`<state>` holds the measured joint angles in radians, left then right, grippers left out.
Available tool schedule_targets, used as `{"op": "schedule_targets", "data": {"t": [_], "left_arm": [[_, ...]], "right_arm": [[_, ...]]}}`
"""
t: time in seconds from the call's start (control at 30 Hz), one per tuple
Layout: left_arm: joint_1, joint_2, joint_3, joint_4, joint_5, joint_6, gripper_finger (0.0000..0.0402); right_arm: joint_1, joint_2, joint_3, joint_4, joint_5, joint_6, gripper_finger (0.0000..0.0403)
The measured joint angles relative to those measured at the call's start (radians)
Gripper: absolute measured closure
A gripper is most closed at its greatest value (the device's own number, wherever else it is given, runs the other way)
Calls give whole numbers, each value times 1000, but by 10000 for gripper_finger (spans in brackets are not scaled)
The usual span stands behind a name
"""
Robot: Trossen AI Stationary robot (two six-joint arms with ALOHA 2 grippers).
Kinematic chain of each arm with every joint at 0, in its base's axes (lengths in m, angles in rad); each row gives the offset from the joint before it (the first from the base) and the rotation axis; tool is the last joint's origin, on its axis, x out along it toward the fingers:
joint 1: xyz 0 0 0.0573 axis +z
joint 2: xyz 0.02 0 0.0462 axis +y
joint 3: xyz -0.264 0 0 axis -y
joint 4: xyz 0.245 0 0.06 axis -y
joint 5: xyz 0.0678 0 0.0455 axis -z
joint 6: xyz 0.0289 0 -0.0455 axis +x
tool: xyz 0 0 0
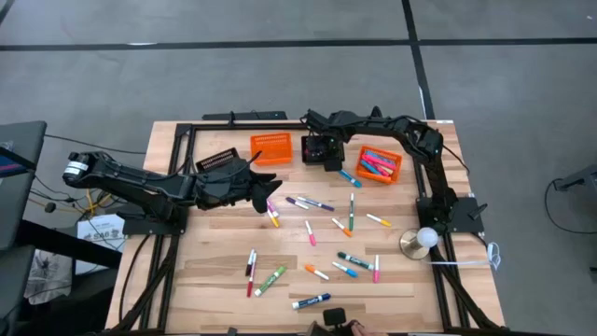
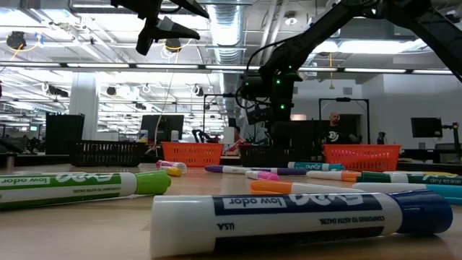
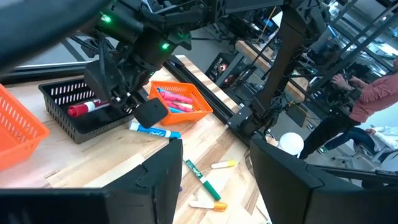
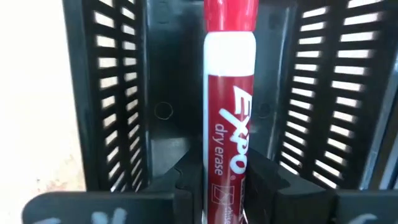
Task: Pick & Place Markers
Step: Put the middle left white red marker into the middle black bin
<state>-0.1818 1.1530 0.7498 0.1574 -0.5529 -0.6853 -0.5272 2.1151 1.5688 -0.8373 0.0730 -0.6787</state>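
Several markers (image 1: pixel 312 233) in mixed colours lie loose on the wooden table (image 1: pixel 215 280). My right gripper (image 4: pixel 225 182) reaches down into a black mesh basket (image 1: pixel 322 149) at the far middle and is shut on a red marker (image 4: pixel 229 124). My left gripper (image 1: pixel 269 194) hangs open above the table left of centre, with nothing between its fingers (image 3: pixel 165 180). A blue marker (image 3: pixel 155 131) lies on the table just beside the black basket. My right gripper pinches the red marker's barrel on the label between its two fingers. The fingers come from above, pointing steeply down, and lie across the marker. The marker lies about level, low inside the black basket (image 3: pixel 74 118). Whether it touches the basket's floor I cannot tell.
An orange basket (image 1: pixel 270 147) stands left of the black one. Right of it is another orange basket (image 1: pixel 378 163) holding several markers. A second black basket (image 1: pixel 219 161) is partly under my left arm. A white ball on a brass base (image 1: pixel 420 241) stands at the right edge.
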Motion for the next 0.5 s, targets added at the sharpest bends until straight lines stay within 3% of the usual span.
{"op": "schedule_targets", "data": {"t": [0.5], "left_arm": [[0,0,0,0,0,0,215]], "right_arm": [[-6,-25,27,-27,4,29,291]]}}
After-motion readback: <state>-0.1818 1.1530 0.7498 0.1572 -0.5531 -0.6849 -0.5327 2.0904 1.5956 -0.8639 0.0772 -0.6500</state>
